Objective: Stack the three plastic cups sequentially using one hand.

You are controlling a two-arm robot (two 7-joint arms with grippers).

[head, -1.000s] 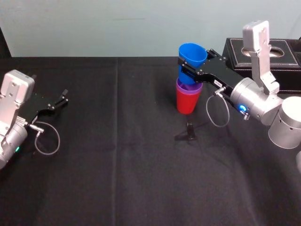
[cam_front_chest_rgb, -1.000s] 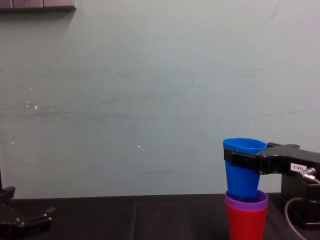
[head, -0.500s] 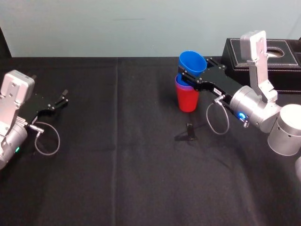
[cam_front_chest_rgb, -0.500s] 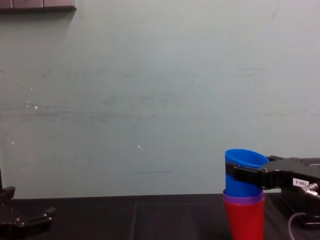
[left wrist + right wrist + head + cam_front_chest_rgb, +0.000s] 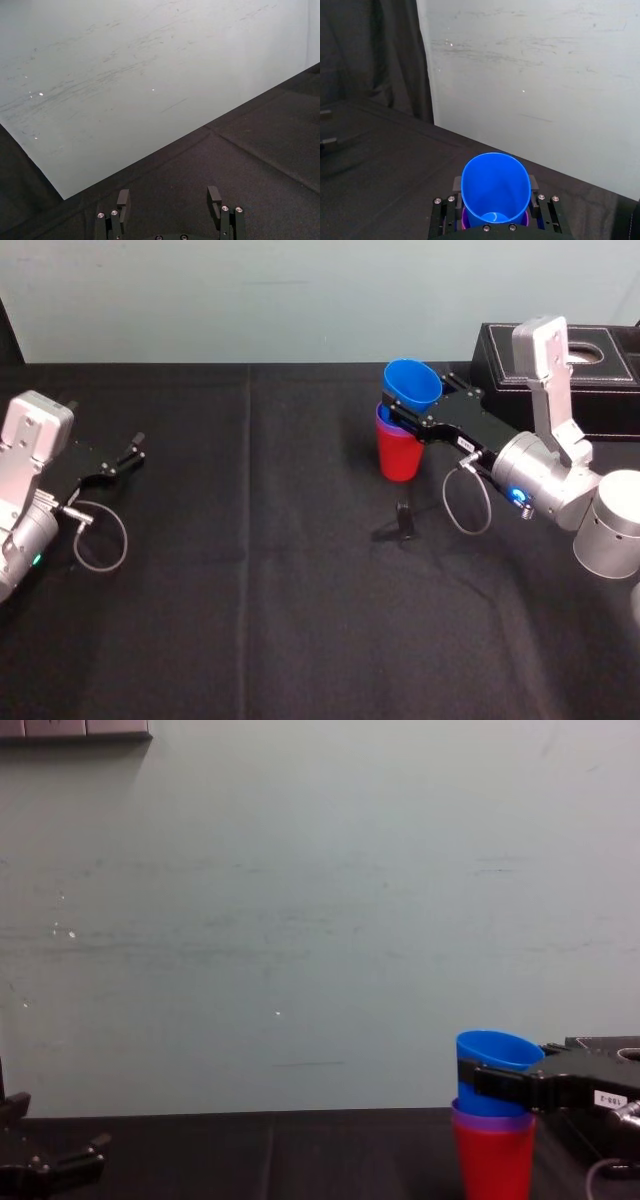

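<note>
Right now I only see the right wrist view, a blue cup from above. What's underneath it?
Observer: The blue cup, clamped by the right gripper, sits in a purple cup nested in a red cup.
Operator: Is that stack standing on anything?
Observer: The red cup appears to stand on the black table.
Operator: And the other arm?
Observer: The left gripper lies open at the far left, away from the cups.

Black tablecloth; blue cup, purple cup, red cup.
</note>
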